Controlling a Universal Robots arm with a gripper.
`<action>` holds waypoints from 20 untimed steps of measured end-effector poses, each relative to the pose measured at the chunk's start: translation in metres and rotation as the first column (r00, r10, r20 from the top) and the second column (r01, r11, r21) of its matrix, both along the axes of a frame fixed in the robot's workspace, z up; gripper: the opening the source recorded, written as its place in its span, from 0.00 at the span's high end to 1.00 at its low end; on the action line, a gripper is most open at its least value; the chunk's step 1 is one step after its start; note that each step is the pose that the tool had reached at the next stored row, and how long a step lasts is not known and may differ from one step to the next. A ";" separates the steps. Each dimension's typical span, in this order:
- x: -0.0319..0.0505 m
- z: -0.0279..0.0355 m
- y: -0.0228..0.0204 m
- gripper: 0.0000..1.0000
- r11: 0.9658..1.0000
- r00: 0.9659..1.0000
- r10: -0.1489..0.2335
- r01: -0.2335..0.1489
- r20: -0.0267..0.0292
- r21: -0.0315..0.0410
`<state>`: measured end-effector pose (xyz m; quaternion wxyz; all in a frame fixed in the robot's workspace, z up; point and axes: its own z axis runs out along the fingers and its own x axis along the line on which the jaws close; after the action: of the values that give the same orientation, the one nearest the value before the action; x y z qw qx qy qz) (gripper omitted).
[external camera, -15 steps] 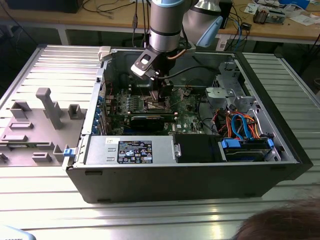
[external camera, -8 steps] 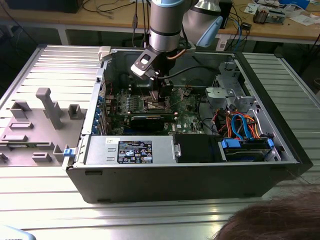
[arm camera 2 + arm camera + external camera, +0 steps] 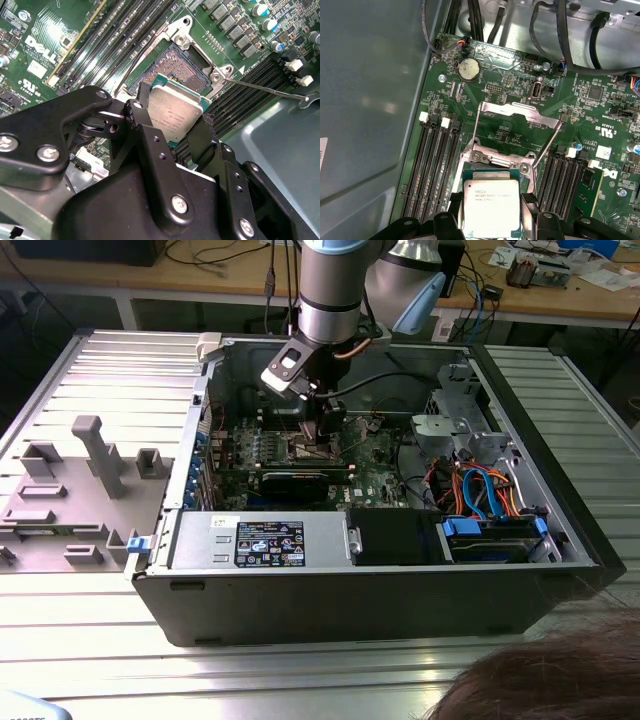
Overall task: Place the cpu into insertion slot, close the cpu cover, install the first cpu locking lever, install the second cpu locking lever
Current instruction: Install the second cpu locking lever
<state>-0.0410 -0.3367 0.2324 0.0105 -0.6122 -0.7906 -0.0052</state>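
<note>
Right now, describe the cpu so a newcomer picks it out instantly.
Inside the open computer case, find the green motherboard. At its open insertion slot, the black jaws grip the cpu: a flat square chip with a dull silver top, unlike the long dark memory slots alongside.

There is one cpu (image 3: 489,207) at the one insertion slot (image 3: 172,62). One cpu cover (image 3: 520,111) stands open at the slot's far edge. Two locking levers (image 3: 475,125) (image 3: 548,142) rise there, one at each side of the slot. Two banks of memory slots (image 3: 432,170) flank the slot. One coin battery (image 3: 468,69) lies beyond the cover. One gripper (image 3: 172,117) has two fingers (image 3: 150,145).
</note>
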 end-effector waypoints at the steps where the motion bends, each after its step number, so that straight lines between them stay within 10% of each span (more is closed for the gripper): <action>1: 0.0000 0.0000 0.0000 0.45 1.000 1.000 -0.001 0.001 0.000 0.000; 20: -0.0001 -0.0001 0.0000 0.45 1.000 1.000 -0.013 0.013 0.000 0.000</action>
<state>-0.0411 -0.3367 0.2323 0.0105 -0.6173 -0.7867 -0.0052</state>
